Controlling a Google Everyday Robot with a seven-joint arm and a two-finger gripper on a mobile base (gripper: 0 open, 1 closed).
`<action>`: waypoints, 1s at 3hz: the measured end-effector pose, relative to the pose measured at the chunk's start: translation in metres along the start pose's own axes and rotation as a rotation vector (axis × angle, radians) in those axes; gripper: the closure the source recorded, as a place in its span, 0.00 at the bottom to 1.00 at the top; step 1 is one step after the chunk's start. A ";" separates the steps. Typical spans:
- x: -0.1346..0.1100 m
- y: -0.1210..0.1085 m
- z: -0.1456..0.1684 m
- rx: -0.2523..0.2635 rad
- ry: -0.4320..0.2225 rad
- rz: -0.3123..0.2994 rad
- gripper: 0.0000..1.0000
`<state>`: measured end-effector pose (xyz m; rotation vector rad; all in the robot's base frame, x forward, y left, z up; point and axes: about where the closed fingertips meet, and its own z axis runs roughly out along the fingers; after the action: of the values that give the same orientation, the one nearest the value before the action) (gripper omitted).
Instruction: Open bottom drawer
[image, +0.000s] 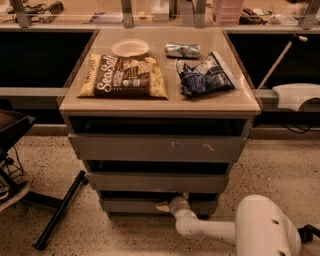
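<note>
At cabinet foot, low front: my claw (167, 206) sits at the top edge of the bottom drawer (135, 205), arm coming in from the lower right.
Claw state: spread wide; tip is tucked against the drawer lip, partly hidden.
Bottom drawer: lowest and narrowest of 3 stacked grey fronts, near the floor, under the mid front (155, 182) and the tall scratched front (155, 148). Looks barely out, if at all; dark gap above it.
Handling (my guess): stiff flat panel, no handle, smooth face, so prob slippery to pinch. Shallow tray, likely light, should slide w/ a straight pull.
Where to hold: top lip of the front, hooking into the gap above, near centre so it doesn't rack sideways.
Risk: slipping off the lip, or catching the mid front instead.
Tabletop (240, 102): Sea Salt chip bag (123, 76), blue snack bag (204, 75), small foil pack (182, 50), paper plate (130, 47). None in my way.
</note>
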<state>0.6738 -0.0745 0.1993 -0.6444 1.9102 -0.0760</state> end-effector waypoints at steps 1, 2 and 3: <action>0.009 0.017 -0.007 -0.084 0.059 -0.100 0.00; 0.047 0.049 -0.021 -0.263 0.190 -0.258 0.00; 0.047 0.049 -0.021 -0.263 0.189 -0.258 0.00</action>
<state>0.6227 -0.0603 0.1521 -1.0938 2.0268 -0.0509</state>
